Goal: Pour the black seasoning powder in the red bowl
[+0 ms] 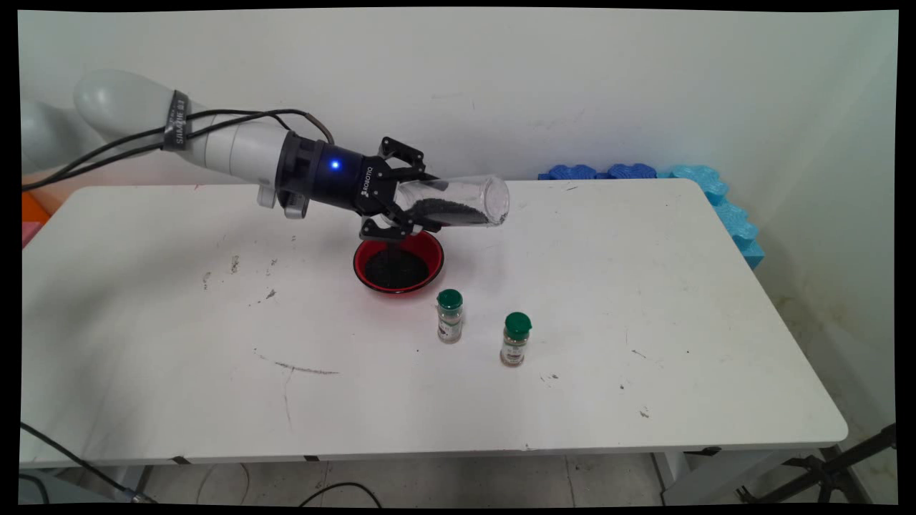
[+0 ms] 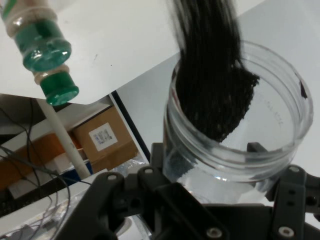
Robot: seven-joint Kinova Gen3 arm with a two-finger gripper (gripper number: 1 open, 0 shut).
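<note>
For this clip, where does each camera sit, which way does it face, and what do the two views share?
Main view: fixed above the table's near side, facing the wall; shows the arm and gripper holding a tipped jar over a red bowl.
Hand view: on the hand, looking along the gripper into the jar; black linkage shows below.
Shared: jar, dark grains, two green-capped bottles.

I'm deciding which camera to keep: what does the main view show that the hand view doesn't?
Main view only: the red bowl of dark grains below the end effector, and the blue foam at the table's far corner. Hand view only: cardboard boxes beyond the table's edge. Both: the tilted glass jar, gripped, and two green-capped bottles.
</note>
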